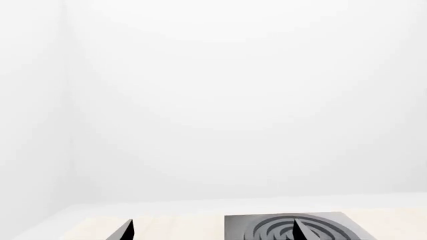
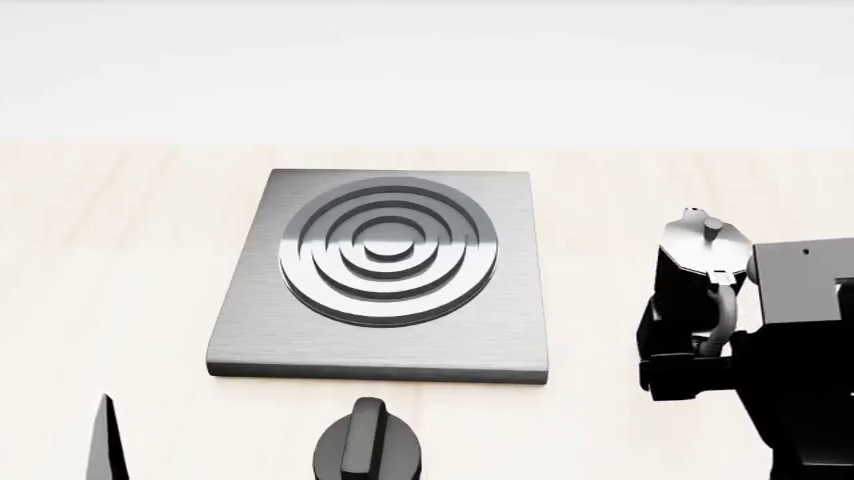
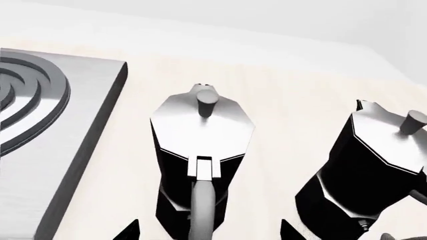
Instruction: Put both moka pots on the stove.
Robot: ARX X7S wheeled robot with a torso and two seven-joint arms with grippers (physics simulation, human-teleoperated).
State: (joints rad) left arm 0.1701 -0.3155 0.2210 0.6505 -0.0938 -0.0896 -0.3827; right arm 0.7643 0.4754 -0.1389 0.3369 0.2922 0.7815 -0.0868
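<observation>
Pale, cream-toned wood-grain table [image 2: 107,260] fills lower part of head view, grain faint, surface matte. Far table edge meets plain white wall [image 2: 427,60] in straight line. Left wrist view: white wall [image 1: 240,100] rises above far table edge, second white wall joins it at vertical corner seam [image 1: 65,100] beyond table's far corner. Light soft, even, diffuse; shadows on tabletop faint. No pattern or fixture visible on walls. Right wrist view: same pale tabletop [image 3: 280,85], white wall band beyond far edge.
</observation>
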